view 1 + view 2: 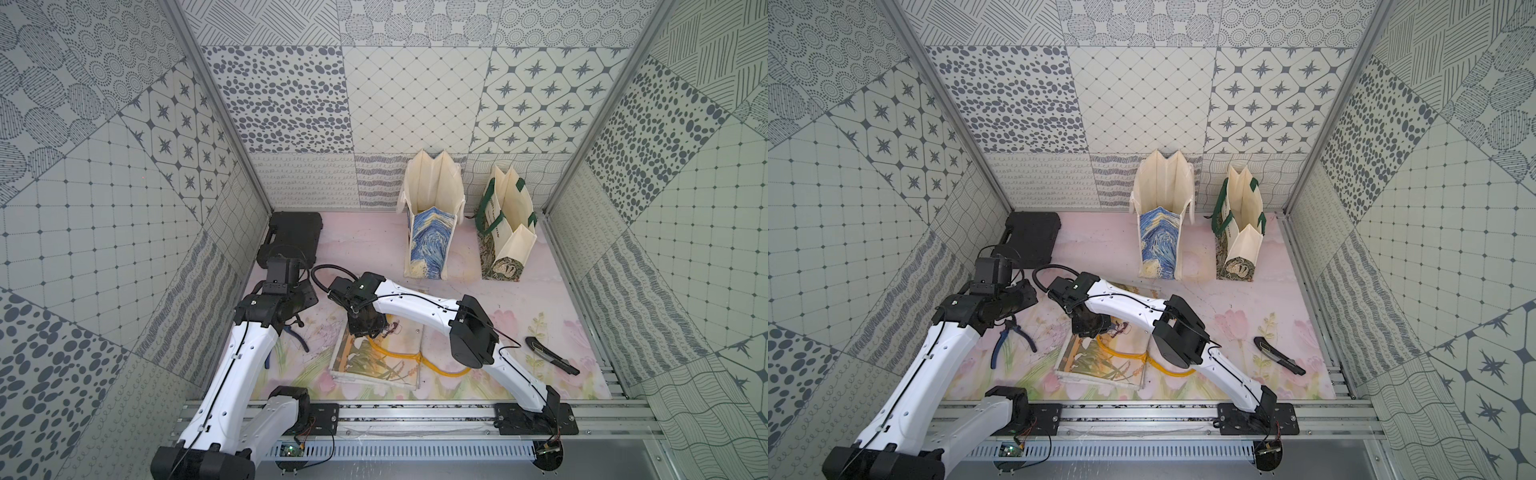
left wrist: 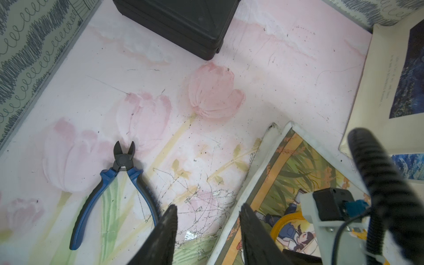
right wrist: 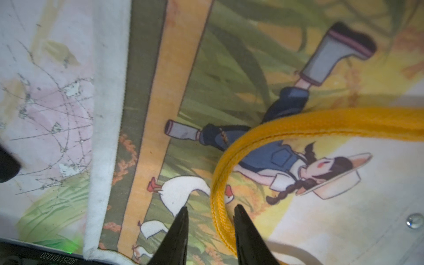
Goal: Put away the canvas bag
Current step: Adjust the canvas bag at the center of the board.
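The canvas bag (image 1: 374,365) is lying flat on the table (image 1: 361,249) near the front edge, its far end disappearing under the right arm (image 1: 419,305). Its yellow handle (image 3: 321,124) is running between the narrowly parted fingers of the right gripper (image 3: 211,220); contact is hard to judge. The left gripper (image 2: 207,220) is hovering empty, fingers moderately apart, just beside the bag's edge, one finger partly hiding blue pliers (image 2: 110,181).
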Motion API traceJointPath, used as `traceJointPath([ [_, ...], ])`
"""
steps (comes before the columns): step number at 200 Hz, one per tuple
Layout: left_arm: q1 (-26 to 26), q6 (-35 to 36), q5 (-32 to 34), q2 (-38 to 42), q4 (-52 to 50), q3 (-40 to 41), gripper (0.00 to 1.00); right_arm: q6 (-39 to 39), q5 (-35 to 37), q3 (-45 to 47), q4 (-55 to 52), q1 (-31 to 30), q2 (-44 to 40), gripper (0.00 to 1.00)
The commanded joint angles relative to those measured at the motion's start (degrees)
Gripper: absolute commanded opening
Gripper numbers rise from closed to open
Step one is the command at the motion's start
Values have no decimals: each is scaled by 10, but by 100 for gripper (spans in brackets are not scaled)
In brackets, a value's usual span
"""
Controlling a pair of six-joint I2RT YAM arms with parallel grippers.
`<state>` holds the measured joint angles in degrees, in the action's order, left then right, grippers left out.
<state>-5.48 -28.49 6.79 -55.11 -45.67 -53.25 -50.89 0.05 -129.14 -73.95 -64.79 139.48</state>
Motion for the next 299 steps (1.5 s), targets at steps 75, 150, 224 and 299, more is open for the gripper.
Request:
traceJointPath([
  [75,5,-4,18,11,-18,-1,46,-18,-8,42,27,-2,7,24],
  [150,4,-2,12,16,-18,-1,46,-13,-6,75,49,-3,-23,11],
  [224,4,1,-4,24,-11,5,46,-34,-42,257,197,9,-182,9],
  [299,5,-1,-51,28,11,5,45,-88,-84,535,389,49,-404,10],
])
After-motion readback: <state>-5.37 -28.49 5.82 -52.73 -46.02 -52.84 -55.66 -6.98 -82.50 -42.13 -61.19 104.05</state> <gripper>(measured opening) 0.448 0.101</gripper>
